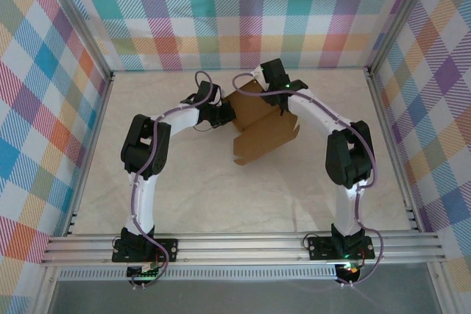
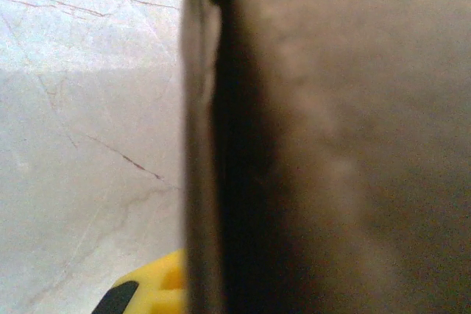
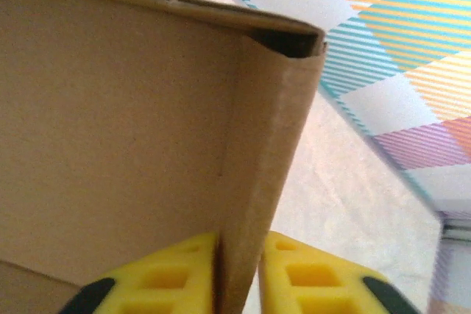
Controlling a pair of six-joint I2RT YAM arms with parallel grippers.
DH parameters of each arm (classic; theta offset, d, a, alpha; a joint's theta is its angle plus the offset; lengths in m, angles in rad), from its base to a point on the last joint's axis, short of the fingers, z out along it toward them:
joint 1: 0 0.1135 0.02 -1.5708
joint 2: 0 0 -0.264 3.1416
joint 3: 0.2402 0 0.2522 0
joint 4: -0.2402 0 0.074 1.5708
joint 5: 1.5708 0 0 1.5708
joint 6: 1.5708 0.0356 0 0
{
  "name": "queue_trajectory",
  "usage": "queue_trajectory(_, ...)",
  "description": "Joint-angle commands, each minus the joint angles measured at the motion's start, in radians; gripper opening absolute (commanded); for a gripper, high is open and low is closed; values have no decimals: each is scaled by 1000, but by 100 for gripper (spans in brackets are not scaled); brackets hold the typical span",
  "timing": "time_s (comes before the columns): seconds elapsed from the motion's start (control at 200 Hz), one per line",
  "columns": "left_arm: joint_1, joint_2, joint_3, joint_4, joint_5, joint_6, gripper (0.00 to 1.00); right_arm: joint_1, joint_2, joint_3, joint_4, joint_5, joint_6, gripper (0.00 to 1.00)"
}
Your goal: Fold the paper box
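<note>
Two-handed folding looks half done; the paper box [image 1: 259, 129] sits far-centre on the table [image 1: 184, 182]; the right gripper [image 3: 239, 262] pinches an upright wall; the left gripper [image 1: 226, 114] is clamped on another panel; next, probably squaring and tucking the loose flaps.

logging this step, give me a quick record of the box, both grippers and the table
paper box: brown cardboard, partly folded, mid-table
left gripper: shut on the box's left-hand edge
right gripper: shut on an upright box wall, one finger on each side
table: pale surface
</note>
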State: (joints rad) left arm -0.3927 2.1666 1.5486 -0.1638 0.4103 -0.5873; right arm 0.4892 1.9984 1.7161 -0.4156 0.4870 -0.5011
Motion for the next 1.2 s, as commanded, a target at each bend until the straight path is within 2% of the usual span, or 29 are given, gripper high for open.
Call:
queue_trajectory(0.0,-8,-10,25,49,48,8,0,51,52,13,7,27,-65,6)
queue_trajectory(0.05,-8,-10,24,49,48,9,0,56,57,13,10,36,-67,0)
queue_trajectory(0.12,-8,-12,24,46,48,9,0,62,63,12,18,51,-72,0)
queue_trajectory(0.155,-6,-13,24,47,48,10,0,64,66,14,19,58,-73,4)
queue_trajectory(0.21,-8,-11,24,47,49,8,0,67,71,13,23,64,-76,21)
queue_trajectory(0.25,-8,-11,24,47,48,9,0,69,72,10,26,67,-79,26)
queue_trajectory(0.49,-8,-10,23,49,48,8,0,69,76,-12,42,91,-107,29)
queue_trajectory(0.675,-8,-9,21,52,50,5,0,73,96,-16,69,148,-158,25)
queue_trajectory(0.705,-8,-10,21,51,49,5,0,71,101,-18,79,162,-167,22)
queue_trajectory(0.805,-8,-10,22,49,47,5,0,78,108,-40,145,214,-210,0)
queue_trajectory(0.88,-8,-10,21,48,45,4,0,89,121,-57,236,302,-274,0)
queue_trajectory(0.95,-9,-7,22,50,48,1,0,95,126,-64,265,313,-274,0)
queue_trajectory(0.985,-7,-7,22,49,48,0,0,96,124,-67,267,312,-264,11)
queue_trajectory(1.025,-8,-8,23,48,48,0,0,97,123,-70,275,311,-259,30)
queue_trajectory(1.055,-8,-8,24,48,47,0,0,97,123,-70,278,312,-256,33)
queue_trajectory(1.12,-9,-9,22,47,47,0,0,97,122,-70,277,311,-252,29)
queue_trajectory(1.2,-8,-10,18,47,46,0,0,97,122,-74,286,312,-256,0)
